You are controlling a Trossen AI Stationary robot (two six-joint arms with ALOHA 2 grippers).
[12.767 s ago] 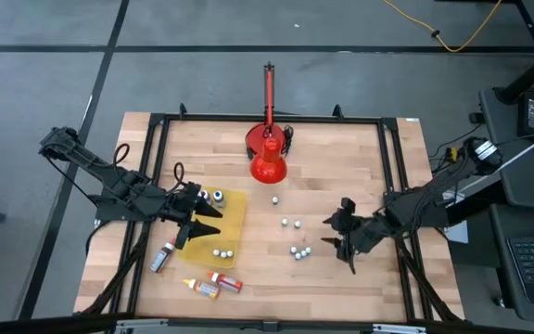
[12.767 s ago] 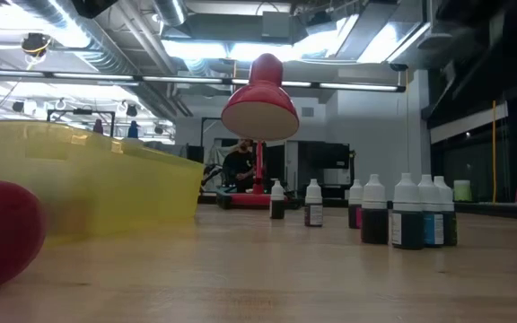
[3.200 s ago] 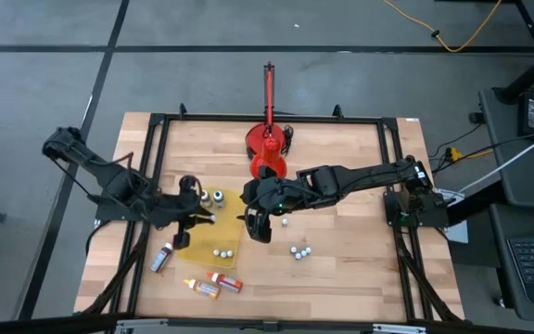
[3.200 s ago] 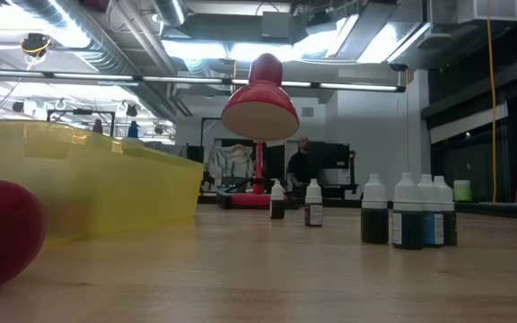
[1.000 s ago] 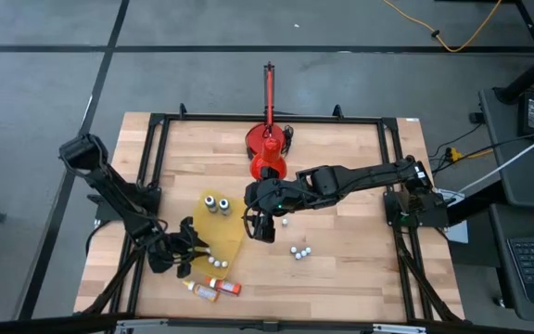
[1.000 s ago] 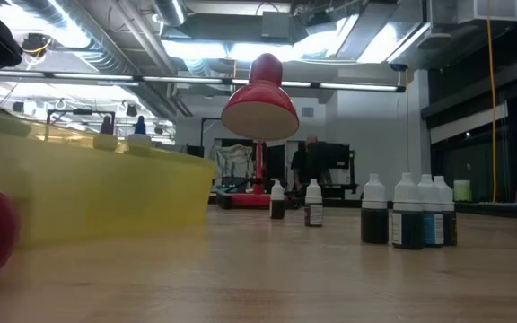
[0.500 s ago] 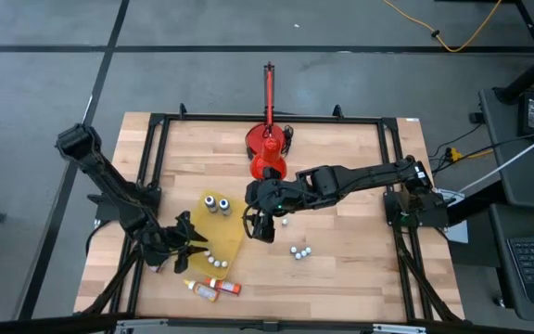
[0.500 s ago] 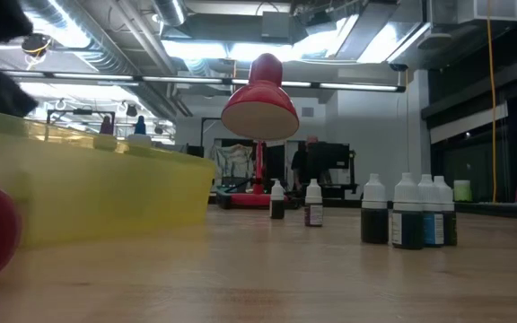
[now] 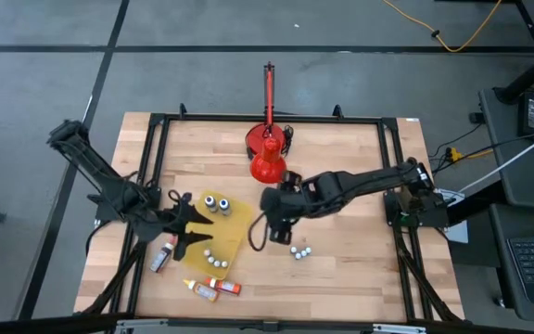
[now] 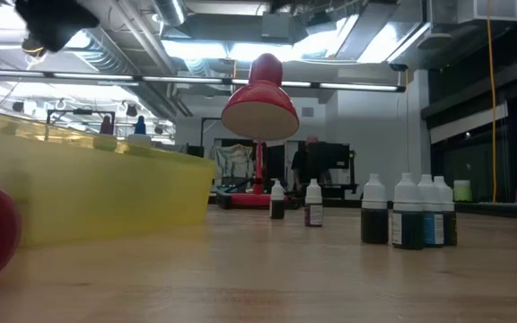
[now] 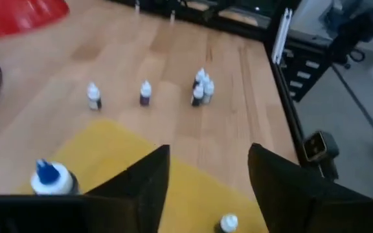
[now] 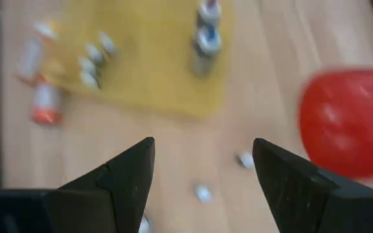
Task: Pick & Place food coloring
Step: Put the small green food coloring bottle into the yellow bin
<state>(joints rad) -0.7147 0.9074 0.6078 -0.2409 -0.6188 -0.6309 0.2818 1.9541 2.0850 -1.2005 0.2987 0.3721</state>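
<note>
With our left gripper [image 9: 189, 225] spread empty over the yellow tray [image 9: 235, 223] near the table's left edge and our right gripper [image 9: 277, 225] spread empty mid-table, we risk toppling the upright food coloring bottles [image 9: 298, 250] beside it, or brushing the red lamp [image 9: 268, 163] behind.

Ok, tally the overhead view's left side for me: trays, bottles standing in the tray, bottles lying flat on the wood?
Yellow tray: 1
Bottles standing in it: 6
Bottles lying flat on the wood: 3
Total: 10
</note>
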